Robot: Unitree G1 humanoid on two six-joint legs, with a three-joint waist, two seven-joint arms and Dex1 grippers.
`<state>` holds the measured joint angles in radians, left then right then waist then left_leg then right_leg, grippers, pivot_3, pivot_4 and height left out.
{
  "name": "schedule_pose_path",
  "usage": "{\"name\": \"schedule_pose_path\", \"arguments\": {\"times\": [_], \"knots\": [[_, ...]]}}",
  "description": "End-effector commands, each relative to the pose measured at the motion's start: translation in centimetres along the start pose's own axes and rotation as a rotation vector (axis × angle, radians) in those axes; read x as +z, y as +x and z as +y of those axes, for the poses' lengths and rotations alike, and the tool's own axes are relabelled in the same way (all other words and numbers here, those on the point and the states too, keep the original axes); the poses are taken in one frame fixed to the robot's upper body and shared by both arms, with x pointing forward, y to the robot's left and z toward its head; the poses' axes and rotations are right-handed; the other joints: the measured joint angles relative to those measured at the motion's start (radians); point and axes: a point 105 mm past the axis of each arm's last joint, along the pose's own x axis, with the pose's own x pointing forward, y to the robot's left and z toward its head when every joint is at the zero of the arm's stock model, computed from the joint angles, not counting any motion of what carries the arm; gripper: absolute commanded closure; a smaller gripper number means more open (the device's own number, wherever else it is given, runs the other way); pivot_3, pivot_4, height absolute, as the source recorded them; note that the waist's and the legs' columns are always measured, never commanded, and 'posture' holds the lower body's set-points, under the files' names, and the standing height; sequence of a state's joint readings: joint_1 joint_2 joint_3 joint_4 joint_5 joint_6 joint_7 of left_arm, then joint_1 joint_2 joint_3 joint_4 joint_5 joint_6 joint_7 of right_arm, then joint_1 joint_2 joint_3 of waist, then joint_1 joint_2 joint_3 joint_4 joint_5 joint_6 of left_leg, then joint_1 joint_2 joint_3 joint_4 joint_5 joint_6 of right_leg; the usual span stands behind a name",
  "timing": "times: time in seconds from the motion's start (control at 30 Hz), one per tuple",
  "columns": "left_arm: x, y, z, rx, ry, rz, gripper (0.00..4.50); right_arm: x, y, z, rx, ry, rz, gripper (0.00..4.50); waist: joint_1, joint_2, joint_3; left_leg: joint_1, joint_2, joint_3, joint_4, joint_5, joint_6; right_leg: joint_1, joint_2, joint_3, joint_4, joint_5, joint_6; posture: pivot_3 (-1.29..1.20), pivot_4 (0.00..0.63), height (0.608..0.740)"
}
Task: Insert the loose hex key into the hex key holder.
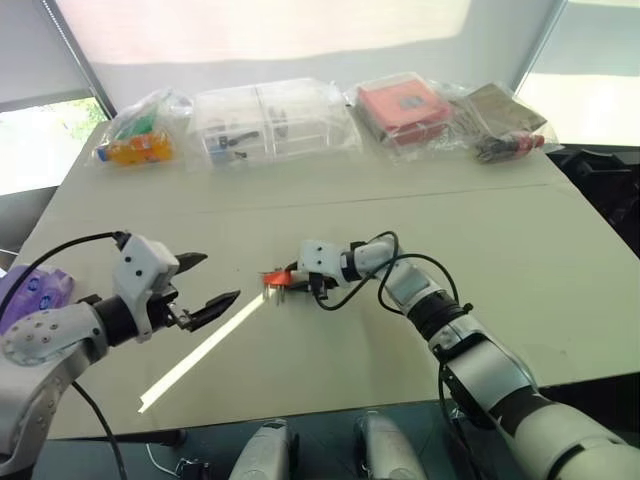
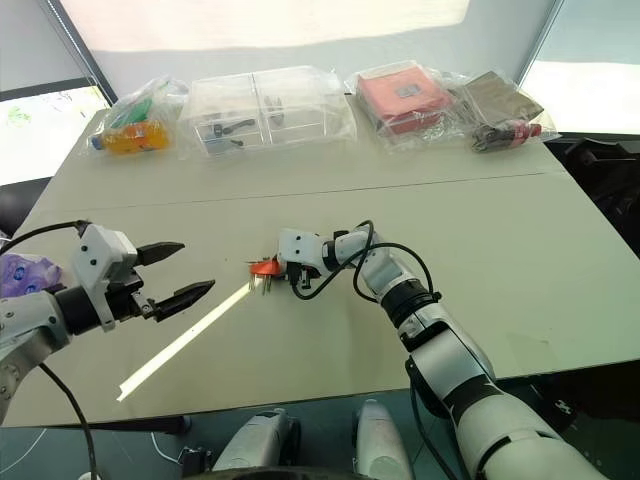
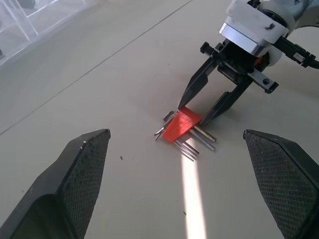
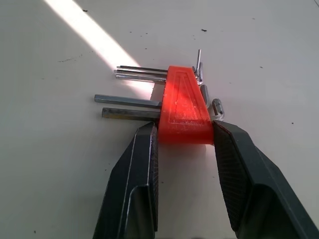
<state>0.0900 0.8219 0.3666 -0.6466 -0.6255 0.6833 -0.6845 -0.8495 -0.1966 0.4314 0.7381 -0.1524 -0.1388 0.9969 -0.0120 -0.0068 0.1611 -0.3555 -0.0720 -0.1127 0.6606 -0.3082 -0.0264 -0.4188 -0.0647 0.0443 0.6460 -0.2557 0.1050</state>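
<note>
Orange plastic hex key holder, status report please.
Right hand shut on orange plastic hex key holder, flat on table. Left hand open, hovering apart. Nothing in the way.

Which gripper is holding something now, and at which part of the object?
The right gripper is shut on the hex key holder, its fingers pressing the two sides of the wide end of the orange block. The left gripper is open and holds nothing.
</note>
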Motion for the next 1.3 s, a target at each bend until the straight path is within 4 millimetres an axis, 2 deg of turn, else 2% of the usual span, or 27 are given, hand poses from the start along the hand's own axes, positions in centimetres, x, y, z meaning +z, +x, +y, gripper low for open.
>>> {"name": "schedule_pose_path", "arguments": {"times": [0.03, 0.1, 0.17, 0.27, 0.33, 0.43, 0.53, 0.7, 0.87, 1.3], "knots": [[0.9, 0.2, 0.2, -0.005, 0.023, -0.04, 0.0, -3.6, -1.0, 0.1, -0.069, 0.065, 0.116, 3.47, 0.0, 0.0, 0.0, 0.0, 0.0, 0.0, 0.0, 0.0, 0.0, 0.0, 0.0, 0.0, 0.0, 0.0, 0.0, 0.0, 0.15, 0.74], [1.3, 0.3, 0.6, -0.007, 0.017, -0.053, 0.0, -2.6, -1.6, -0.8, -0.128, -0.004, 0.073, 3.47, 0.001, 0.0, 0.0, 0.0, 0.0, 0.0, 0.0, 0.0, 0.0, 0.0, 0.0, 0.0, 0.0, 0.0, 0.0, 0.0, 0.15, 0.74], [2.0, 0.4, 1.4, -0.008, 0.008, -0.079, 0.0, -0.6, -2.7, -2.4, -0.232, -0.123, 0.003, 3.47, 0.003, 0.0, 0.0, -0.001, 0.0, 0.0, 0.0, 0.0, 0.0, -0.001, 0.0, 0.0, 0.0, 0.0, 0.0, 0.0, 0.15, 0.74], [3.7, 0.9, 2.6, -0.016, -0.026, -0.146, 0.0, 2.2, -4.9, -4.5, -0.391, -0.407, -0.036, 3.47, 0.004, 0.0, 0.001, -0.005, -0.001, -0.001, 0.001, 0.0, 0.0, -0.004, 0.0, -0.001, 0.0, 0.0, 0.0, 0.0, 0.15, 0.74], [5.1, 1.6, 3.5, -0.028, -0.048, -0.192, 0.0, 3.9, -6.4, -5.0, -0.448, -0.658, -0.051, 3.47, -0.001, 0.0, 0.002, -0.008, -0.001, -0.001, 0.001, 0.001, -0.002, -0.008, 0.0, -0.001, 0.001, 0.0, 0.0, 0.0, 0.15, 0.74], [6.9, 2.8, 4.1, -0.069, -0.067, -0.244, 0.0, 6.2, -8.1, -5.5, -0.522, -0.88, -0.091, 3.47, -0.013, -0.001, 0.002, -0.018, -0.001, 0.0, 0.001, 0.005, -0.008, -0.018, 0.0, -0.001, 0.002, 0.0, 0.0, 0.0, 0.15, 0.74], [8.7, 4.3, 4.0, -0.138, -0.089, -0.297, 0.0, 9.2, -10.0, -6.0, -0.615, -1.05, -0.17, 3.47, -0.032, -0.002, 0.002, -0.02, 0.0, 0.003, 0.0, 0.005, -0.008, -0.022, 0.0, 0.0, 0.003, 0.0, 0.0, 0.0, 0.15, 0.74], [11.1, 6.5, 2.8, -0.278, -0.126, -0.349, 0.0, 12.8, -12.2, -6.3, -0.727, -1.228, -0.263, 3.47, -0.033, -0.002, 0.003, -0.02, 0.0, 0.003, 0.0, 0.005, -0.008, -0.023, 0.0, 0.0, 0.003, 0.0, 0.0, 0.0, 0.15, 0.74], [11.6, 7.4, 2.3, -0.337, -0.124, -0.348, 0.0, 13.9, -12.7, -6.1, -0.755, -1.294, -0.294, 3.47, -0.033, -0.002, 0.003, -0.02, 0.0, 0.003, 0.001, 0.005, -0.008, -0.023, 0.001, 0.001, 0.003, 0.0, 0.0, 0.0, 0.15, 0.74], [12.4, 7.7, 2.0, -0.351, -0.129, -0.392, 0.0, 14.1, -11.7, -4.6, -0.706, -1.316, -0.328, 3.47, -0.032, -0.002, 0.003, -0.02, 0.0, 0.003, 0.001, 0.005, -0.008, -0.022, 0.001, 0.001, 0.003, 0.0, 0.0, 0.0, 0.15, 0.74]]}}
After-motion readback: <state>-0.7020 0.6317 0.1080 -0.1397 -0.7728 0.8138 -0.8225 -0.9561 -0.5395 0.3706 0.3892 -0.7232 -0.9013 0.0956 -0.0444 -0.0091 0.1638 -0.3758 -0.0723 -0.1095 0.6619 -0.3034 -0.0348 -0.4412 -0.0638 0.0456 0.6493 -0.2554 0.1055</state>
